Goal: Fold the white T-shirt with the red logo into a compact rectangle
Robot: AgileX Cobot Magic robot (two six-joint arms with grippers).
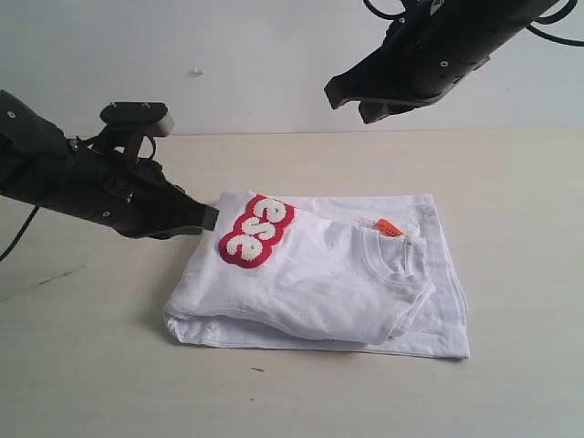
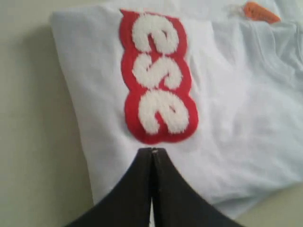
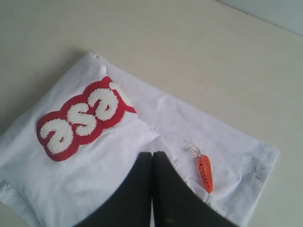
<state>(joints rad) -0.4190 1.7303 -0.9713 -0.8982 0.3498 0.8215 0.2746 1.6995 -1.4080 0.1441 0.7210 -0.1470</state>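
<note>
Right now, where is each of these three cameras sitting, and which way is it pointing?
Exterior view: off the arms, looking down across the table at the folded white T-shirt; both dark arms show, the left gripper low by the shirt, the right gripper raised.
Left wrist view: on the left arm, close over the red logo; its shut gripper shows.
Right wrist view: on the right arm, higher up, looking down at the shirt; its shut gripper shows.
Shared: both wrist views show the logo and the orange neck tag.
</note>
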